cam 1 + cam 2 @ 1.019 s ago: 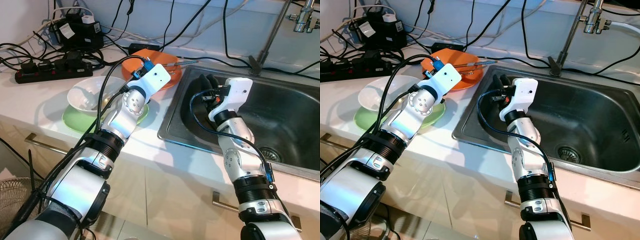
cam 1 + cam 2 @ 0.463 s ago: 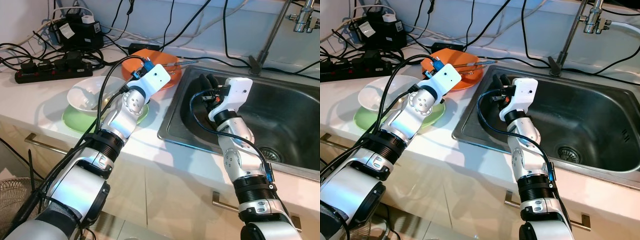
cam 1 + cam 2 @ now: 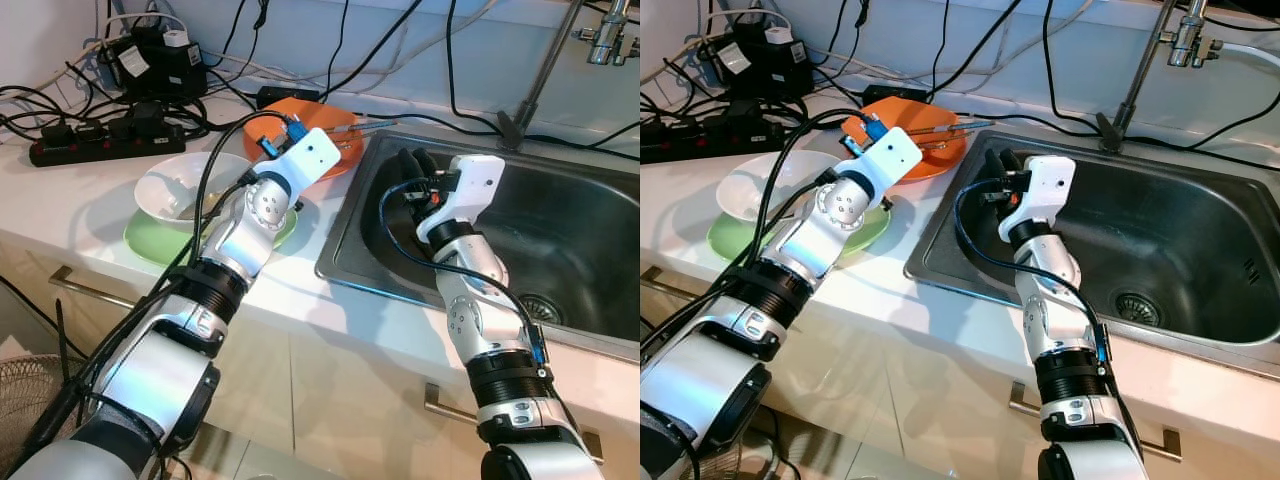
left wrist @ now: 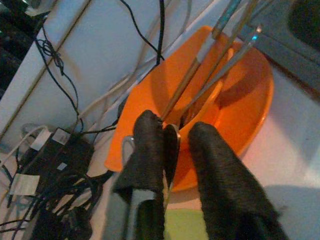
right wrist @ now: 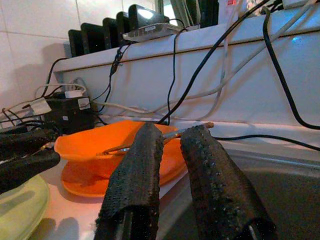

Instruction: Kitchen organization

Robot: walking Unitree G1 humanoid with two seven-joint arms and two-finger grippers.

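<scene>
Along the worktop's (image 3: 60, 200) back edge, black cables and a power strip (image 3: 100, 145) crowd the wall side, while the front edge lies open. One steel sink (image 3: 560, 230) is set into the worktop's right part. An orange bowl (image 4: 235, 95) sits on an orange plate (image 5: 87, 182) beside the sink's rim, with several chopsticks (image 4: 220, 60) resting across it toward the sink. One white bowl (image 3: 180, 190) stands on one green plate (image 3: 150, 240) nearer the front edge. Just short of the orange bowl, the left tool (image 4: 175, 145) has its fingers slightly apart, a thin metal utensil (image 4: 171, 150) between them. Above the sink's left rim, the right tool (image 5: 170, 150) is narrowly spread, pinching nothing.
</scene>
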